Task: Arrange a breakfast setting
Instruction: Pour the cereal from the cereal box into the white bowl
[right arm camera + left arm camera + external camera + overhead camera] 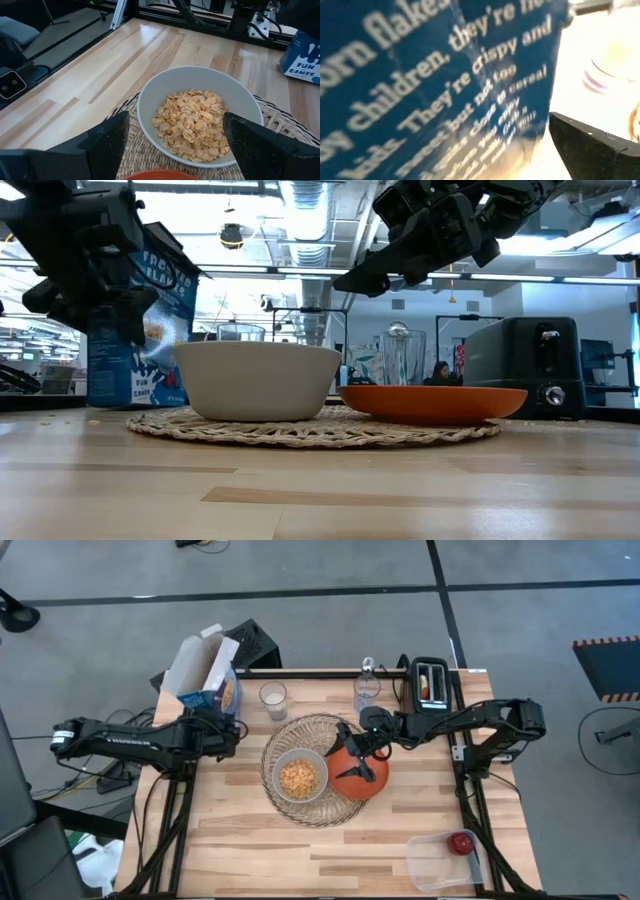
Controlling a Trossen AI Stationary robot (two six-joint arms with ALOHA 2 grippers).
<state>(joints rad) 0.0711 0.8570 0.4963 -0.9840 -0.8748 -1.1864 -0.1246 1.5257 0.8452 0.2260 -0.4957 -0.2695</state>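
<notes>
The mat [318, 770] lies at the middle of the desk [250, 840], with the bowl [300, 776] on its left part, holding cereal flakes, and the plate [360, 778] overlapping its right edge, just beside the bowl. The apple [461, 842] sits in a clear tub [440, 862] at the near right corner, well apart from the setting. No bagel or spoon can be made out.

The right pincer [362, 762] hovers above the plate, its fingers spread wide and empty; the wrist view looks past them down at the bowl. The left pincer [222, 725] is at the far left, against the cereal box [208, 675]; its fingers stand apart, but I cannot tell for sure whether it has hold of the box or how they are moving.

The plate looks stiff, smooth and shallow, so it is likely to slip; the sure hold is on its rim, one finger over and one under. The bowl probably carries some weight with the cereal and would spill if tipped; take it by the rim wall and keep it level. The apple looks small, hard and round, prone to roll, so grip it across its widest part. The mat is light and floppy; better to leave it where it is.
</notes>
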